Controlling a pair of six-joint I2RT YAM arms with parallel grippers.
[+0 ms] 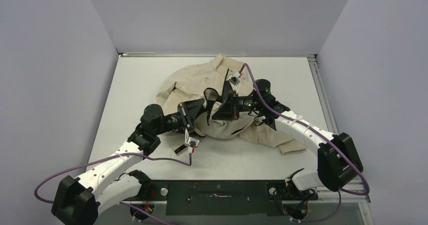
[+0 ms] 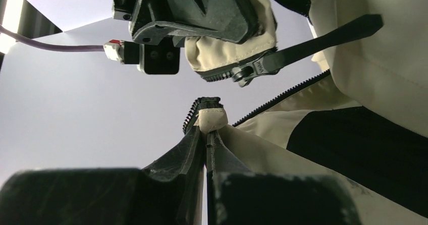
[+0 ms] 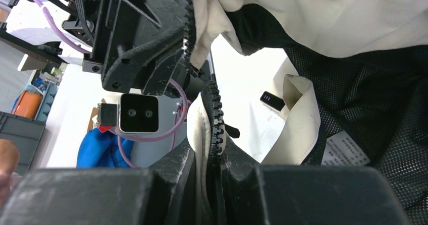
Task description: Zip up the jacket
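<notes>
Grey walls (image 1: 50,58) around a white table (image 1: 136,89), and the big crumpled beige fabric jacket (image 1: 194,81) with black lining sits mid-table toward the back. Your left gripper (image 2: 206,134) is pinched tight on one toothed zipper edge. Your right gripper (image 3: 214,152) is clamped on the other edge, with the black zipper slider (image 2: 248,72) just beside its fingers.

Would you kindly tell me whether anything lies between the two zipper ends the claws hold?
Nothing visible: only air separates the zipper end in the left claw from the slider at the right claw.
</notes>
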